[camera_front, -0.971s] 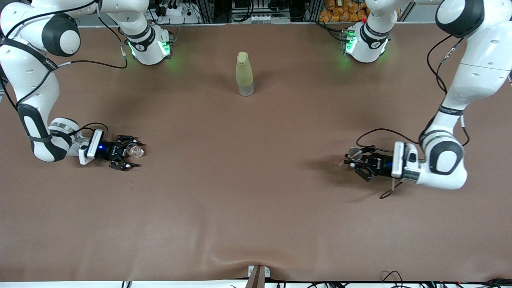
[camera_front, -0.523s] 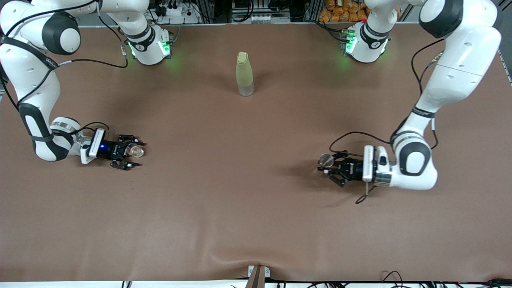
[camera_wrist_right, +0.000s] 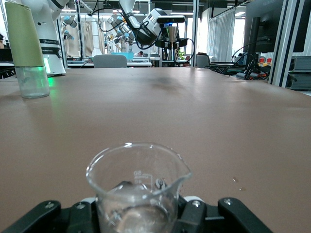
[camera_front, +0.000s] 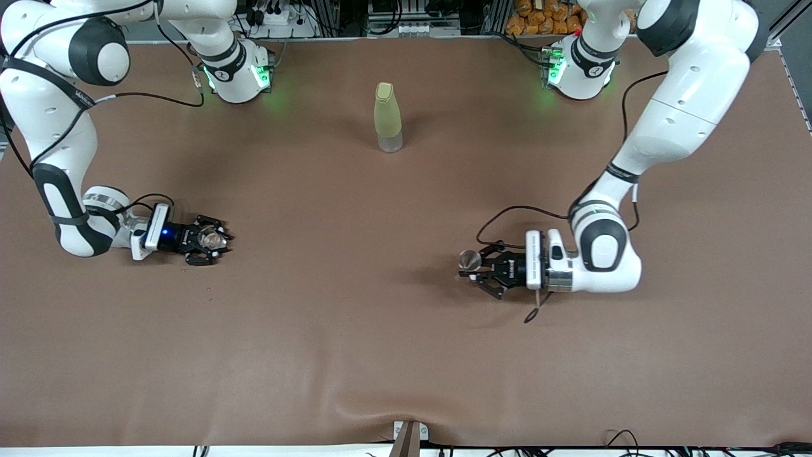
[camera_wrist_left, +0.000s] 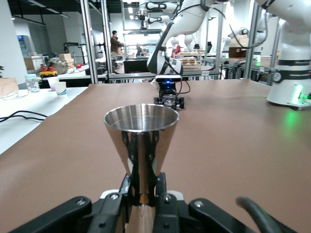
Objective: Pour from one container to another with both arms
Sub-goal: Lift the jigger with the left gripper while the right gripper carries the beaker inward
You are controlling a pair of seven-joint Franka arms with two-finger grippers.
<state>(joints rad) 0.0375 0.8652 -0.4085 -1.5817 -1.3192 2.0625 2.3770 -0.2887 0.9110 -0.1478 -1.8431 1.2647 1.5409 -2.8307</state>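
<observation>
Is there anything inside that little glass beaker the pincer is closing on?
The glass beaker in the right pincer looks empty: only clear walls and the dark pincer fingers show through. Its very bottom is hidden.

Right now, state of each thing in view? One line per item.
Left gripper: shut on the steel jigger, above the table.
Steel jigger: upright, held at its narrow waist.
Right gripper: closing around the glass beaker, low at the right arm's end of the table.
Glass beaker: upright, clear, between the fingers.
Bottle: standing upright, capped, untouched.
</observation>
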